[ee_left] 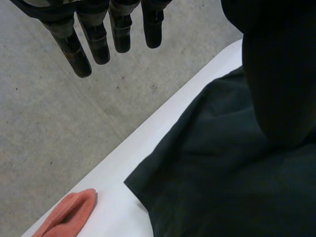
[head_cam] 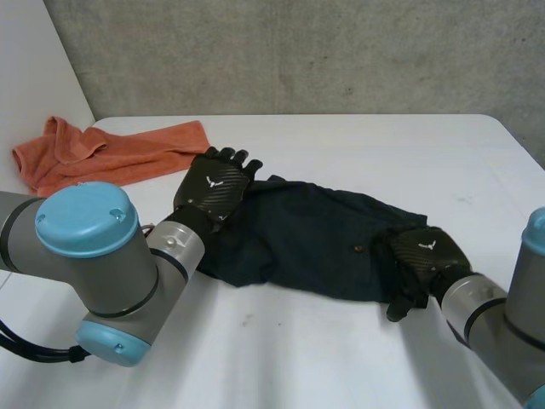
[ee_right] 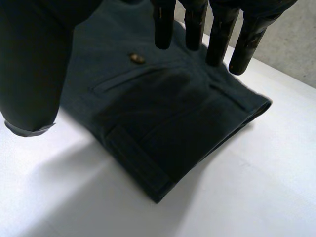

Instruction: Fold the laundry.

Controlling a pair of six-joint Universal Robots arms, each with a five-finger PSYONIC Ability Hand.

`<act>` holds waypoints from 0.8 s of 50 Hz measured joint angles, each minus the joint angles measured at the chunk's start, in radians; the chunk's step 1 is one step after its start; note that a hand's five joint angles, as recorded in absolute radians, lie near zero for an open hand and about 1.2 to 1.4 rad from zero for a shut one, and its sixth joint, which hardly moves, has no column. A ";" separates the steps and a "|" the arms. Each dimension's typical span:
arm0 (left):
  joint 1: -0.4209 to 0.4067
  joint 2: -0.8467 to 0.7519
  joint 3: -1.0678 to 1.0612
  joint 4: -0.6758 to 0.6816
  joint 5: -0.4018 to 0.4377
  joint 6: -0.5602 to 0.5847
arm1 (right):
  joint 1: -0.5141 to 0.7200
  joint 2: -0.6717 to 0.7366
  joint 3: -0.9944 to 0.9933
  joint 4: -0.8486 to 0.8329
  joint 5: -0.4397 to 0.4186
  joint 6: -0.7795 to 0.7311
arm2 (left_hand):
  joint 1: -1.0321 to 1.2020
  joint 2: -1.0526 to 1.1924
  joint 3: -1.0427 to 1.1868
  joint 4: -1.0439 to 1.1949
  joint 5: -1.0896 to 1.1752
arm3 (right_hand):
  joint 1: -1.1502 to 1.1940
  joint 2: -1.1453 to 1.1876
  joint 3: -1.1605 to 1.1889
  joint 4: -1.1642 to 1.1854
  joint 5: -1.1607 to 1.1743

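Head view: left hand [head_cam: 215, 186] and right hand [head_cam: 423, 256] hang over either end of the dark trousers [head_cam: 315, 239], fingers straight, holding nothing; next, I reckon, each must pinch an edge.

Grey arms [head_cam: 119, 277] wear light-blue caps [head_cam: 85, 217]; the left hand [head_cam: 217, 183], ten o'clock, and right hand [head_cam: 423, 254], four o'clock, are black weave with white winged marks.

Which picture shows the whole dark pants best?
The head view: the dark pants lie there whole. The left wrist view shows one corner, the right wrist view the end with a button.
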 measured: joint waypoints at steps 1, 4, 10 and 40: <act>0.003 -0.002 0.000 0.000 0.001 -0.001 | 0.000 0.006 0.004 -0.011 0.000 -0.001 | 0.000 0.000 0.000 0.000 0.000 | 0.006 0.011 0.010 0.008 0.008; 0.014 -0.009 0.003 0.002 0.004 -0.002 | 0.002 0.040 0.015 -0.067 0.003 -0.013 | 0.000 0.000 0.000 0.000 0.000 | 0.050 0.058 0.057 0.058 0.043; 0.025 -0.018 0.003 0.006 0.002 -0.001 | 0.002 0.120 0.014 -0.170 0.013 -0.089 | 0.000 0.000 0.000 0.000 0.000 | 0.143 0.143 0.150 0.155 0.127; 0.019 0.033 -0.060 0.002 0.000 0.000 | -0.307 -0.028 -0.076 -0.027 -0.019 -0.659 | 0.000 0.000 0.000 0.000 0.000 | 0.563 0.874 0.902 0.929 0.867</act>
